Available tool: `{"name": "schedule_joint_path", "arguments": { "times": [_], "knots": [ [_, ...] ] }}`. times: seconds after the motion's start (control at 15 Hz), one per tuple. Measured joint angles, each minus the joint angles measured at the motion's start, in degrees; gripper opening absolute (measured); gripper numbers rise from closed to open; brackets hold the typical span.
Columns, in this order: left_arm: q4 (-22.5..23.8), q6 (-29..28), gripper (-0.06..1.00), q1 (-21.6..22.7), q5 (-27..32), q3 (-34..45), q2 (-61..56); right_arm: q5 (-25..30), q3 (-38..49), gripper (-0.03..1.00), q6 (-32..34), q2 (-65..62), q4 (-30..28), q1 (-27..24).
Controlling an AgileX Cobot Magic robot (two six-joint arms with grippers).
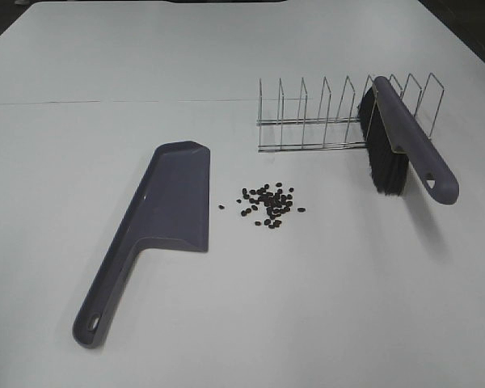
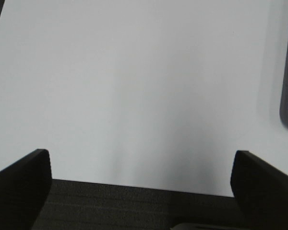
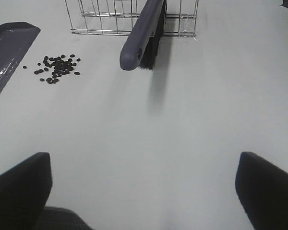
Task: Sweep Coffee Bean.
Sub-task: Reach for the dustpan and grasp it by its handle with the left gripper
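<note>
The coffee beans lie in a loose little patch at the middle of the frame in the high view, on the bare white table. One stray bean sits a bit left of the rest, toward the dustpan. The pan lies flat just left of them, its long edge facing the beans and its handle running down to the lower left.

I'd judge the beans to be hard, light and smooth, so they will roll and scatter at a sharp flick. They are far too small to pinch, and they want to be pushed by bristles. The brush leans in the wire rack at the upper right, dark bristles down and handle sticking out toward the lower right. That free, stiff handle looks like the place to take hold. The pan seems light and may skid on the slick tabletop unless it is held by its handle.

Neither arm shows in the high view. In its own wrist view the left gripper has its jaws spread wide with nothing between them, and only a sliver of the pan's handle shows there. The right gripper is likewise wide apart and empty, with beans, pan and brush all well ahead of it.

I can't make out how the brush is caught in the rack wires. The beans overlap too much to count.
</note>
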Motion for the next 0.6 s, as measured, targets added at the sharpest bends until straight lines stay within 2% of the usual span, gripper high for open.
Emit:
{"name": "schedule_joint_path", "arguments": {
  "times": [0.6],
  "knots": [
    [-5.44,-0.11,0.91,0.0,-2.98,-7.05,26.53,0.0,0.0,0.94,0.0,0.0,0.0,0.0]
  ]
}}
